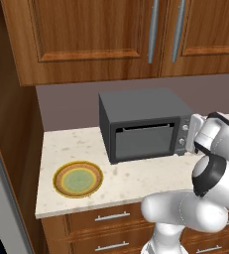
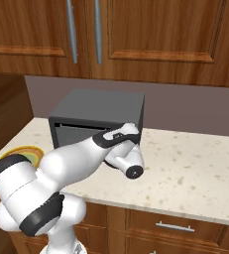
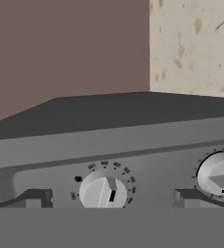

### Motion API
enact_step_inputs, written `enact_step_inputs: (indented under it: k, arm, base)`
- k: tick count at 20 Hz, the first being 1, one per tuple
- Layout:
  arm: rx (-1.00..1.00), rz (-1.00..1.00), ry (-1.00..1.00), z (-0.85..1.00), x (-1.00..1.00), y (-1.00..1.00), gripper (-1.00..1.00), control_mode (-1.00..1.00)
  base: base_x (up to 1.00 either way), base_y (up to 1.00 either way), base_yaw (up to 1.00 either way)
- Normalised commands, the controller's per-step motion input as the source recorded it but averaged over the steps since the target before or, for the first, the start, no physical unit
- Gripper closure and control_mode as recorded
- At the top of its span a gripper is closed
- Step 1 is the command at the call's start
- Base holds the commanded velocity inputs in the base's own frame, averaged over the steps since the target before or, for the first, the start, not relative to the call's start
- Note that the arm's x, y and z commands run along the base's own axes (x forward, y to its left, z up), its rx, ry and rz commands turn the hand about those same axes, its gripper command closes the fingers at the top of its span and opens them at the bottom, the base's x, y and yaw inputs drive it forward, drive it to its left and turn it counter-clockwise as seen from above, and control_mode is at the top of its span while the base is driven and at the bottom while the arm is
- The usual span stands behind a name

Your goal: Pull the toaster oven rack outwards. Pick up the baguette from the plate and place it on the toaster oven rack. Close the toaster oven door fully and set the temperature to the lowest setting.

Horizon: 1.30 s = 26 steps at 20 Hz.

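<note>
Dark grey, the oven (image 1: 143, 124) sits on the counter (image 1: 136, 176) with its door (image 1: 144, 141) shut. Your gripper (image 3: 111, 198) faces its control panel close up, fingers wide apart, holding nothing. One knob (image 3: 100, 190) lies between the fingertips; another knob (image 3: 218, 173) sits just past one finger. The plate (image 1: 78, 179) lies well away on the counter.

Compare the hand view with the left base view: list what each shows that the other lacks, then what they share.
Hand view alone: the knobs' pointers and dial marks up close, one knob between the open gripper fingertips.
Left base view alone: the plate with nothing on it, the closed toaster oven door, cabinet drawers.
Shared: the toaster oven, its control panel, the speckled counter.
</note>
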Motion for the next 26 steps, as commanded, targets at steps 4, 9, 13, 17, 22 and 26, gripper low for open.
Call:
enact_step_inputs:
  k: [4,9,13,17,22,26]
  arm:
    - [0.0,0.0,0.0,0.0,0.17,0.0,-1.0,-1.0]
    - [0.0,0.0,0.0,0.0,0.1,0.0,1.0,-1.0]
    - [0.0,0.0,0.0,0.0,0.0,0.0,1.0,-1.0]
    - [0.0,0.0,0.0,0.0,0.0,0.0,1.0,-1.0]
    - [0.0,0.0,0.0,0.0,0.0,0.0,1.0,-1.0]
    - [-0.03,0.02,-0.08,0.0,-0.05,0.0,1.0,-1.0]
  base:
    - [0.0,0.0,0.0]
    - [0.0,0.0,0.0]
    - [0.0,0.0,0.0]
    - [0.0,0.0,0.0]
    - [0.0,0.0,0.0]
    - [0.0,0.0,0.0]
